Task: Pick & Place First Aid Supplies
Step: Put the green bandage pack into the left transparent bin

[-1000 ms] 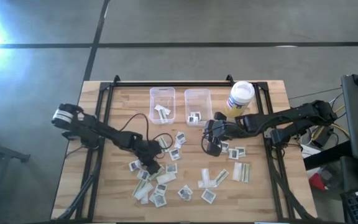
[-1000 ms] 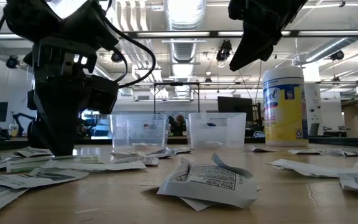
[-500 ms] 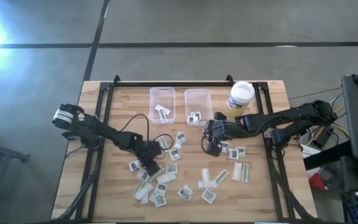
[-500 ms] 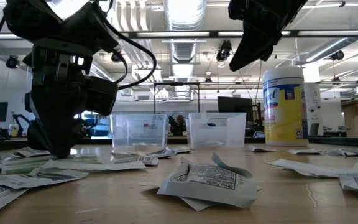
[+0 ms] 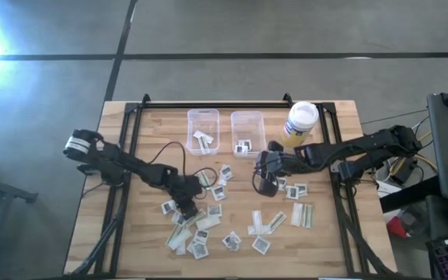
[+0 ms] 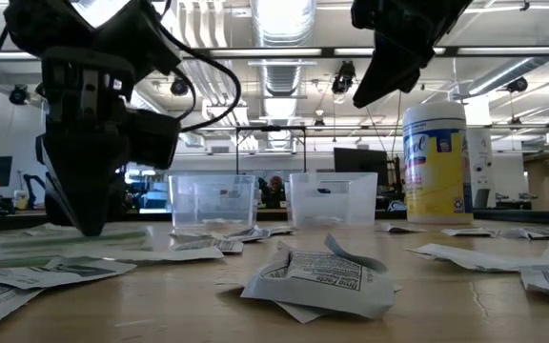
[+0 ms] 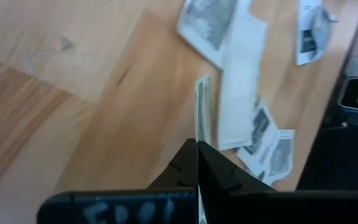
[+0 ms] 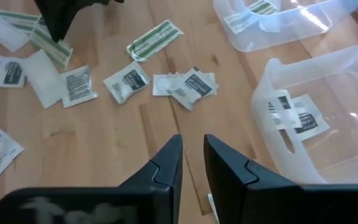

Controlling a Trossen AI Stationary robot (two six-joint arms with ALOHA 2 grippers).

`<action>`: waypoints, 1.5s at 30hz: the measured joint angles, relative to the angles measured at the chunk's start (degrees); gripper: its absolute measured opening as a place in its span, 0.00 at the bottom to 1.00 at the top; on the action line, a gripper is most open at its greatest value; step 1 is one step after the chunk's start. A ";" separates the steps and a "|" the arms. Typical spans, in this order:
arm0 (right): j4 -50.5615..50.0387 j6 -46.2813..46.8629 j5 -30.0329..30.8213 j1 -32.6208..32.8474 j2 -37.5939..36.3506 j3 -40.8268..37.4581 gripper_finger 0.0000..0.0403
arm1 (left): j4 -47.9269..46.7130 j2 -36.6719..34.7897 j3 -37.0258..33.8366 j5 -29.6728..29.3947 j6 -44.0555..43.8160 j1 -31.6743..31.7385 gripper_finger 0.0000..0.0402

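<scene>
A long pale strip packet (image 7: 202, 118) lies in the scatter of packets (image 5: 208, 225) at the table's (image 5: 154, 132) near left, pinched by the left gripper (image 5: 185, 207), fingers pressed together near its middle. The right gripper (image 5: 264, 183) hovers mid-table, slightly parted, holding nothing. Two bins (image 5: 247, 124) stand far, bare wood between.

The high view looks straight down from well above, taking in the whole wooden table (image 5: 154, 148) and floor around it, while the low view sits at tabletop level, facing across scattered packets (image 6: 317, 276) toward the two clear bins (image 6: 213, 200) and the room behind. Each wrist view looks down close past its own fingers; the right wrist view shares those bins with both wider views
</scene>
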 joint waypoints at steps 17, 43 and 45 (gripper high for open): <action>-0.07 0.00 0.02 7.76 -0.02 -0.02 0.15 | -8.73 -16.48 0.00 -5.83 6.79 6.75 0.00; -0.02 0.03 0.17 8.07 -0.04 -0.02 0.13 | -5.10 -4.03 0.00 -0.25 0.48 6.58 0.35; 0.00 0.03 0.17 8.07 -0.04 -0.02 0.13 | -4.98 -3.43 0.00 -0.05 0.35 6.58 0.34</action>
